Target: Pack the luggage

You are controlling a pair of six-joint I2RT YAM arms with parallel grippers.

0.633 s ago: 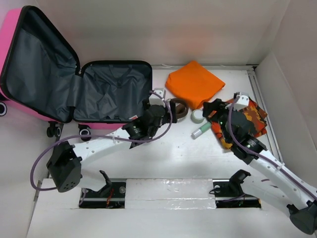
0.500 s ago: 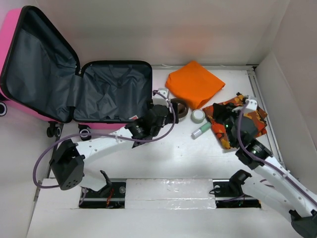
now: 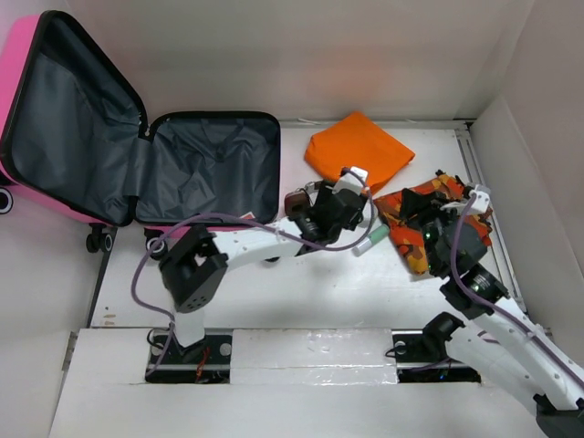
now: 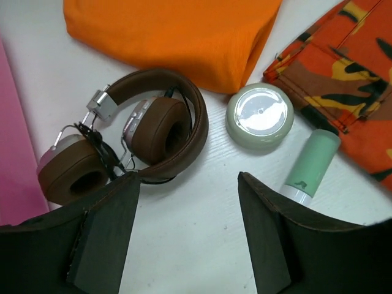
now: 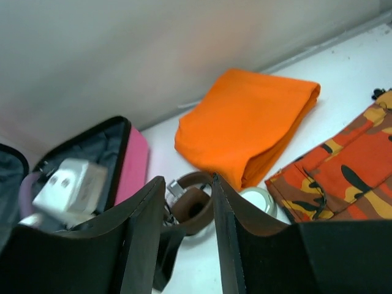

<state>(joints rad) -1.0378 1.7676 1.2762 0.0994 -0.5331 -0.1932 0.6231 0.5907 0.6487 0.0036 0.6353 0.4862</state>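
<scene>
Left claw (image 4: 187,184) hangs open just right of the luggage (image 3: 210,173).

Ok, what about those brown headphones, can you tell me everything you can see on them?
The headphones are brown, with a smooth leathery-looking headband, two padded ear cups, silvery metal hinges and a thin black cable bunched by one cup. They lie flat on the white table, cups facing up, close beside the pink luggage and the folded orange cloth. Nothing grips them.
</scene>
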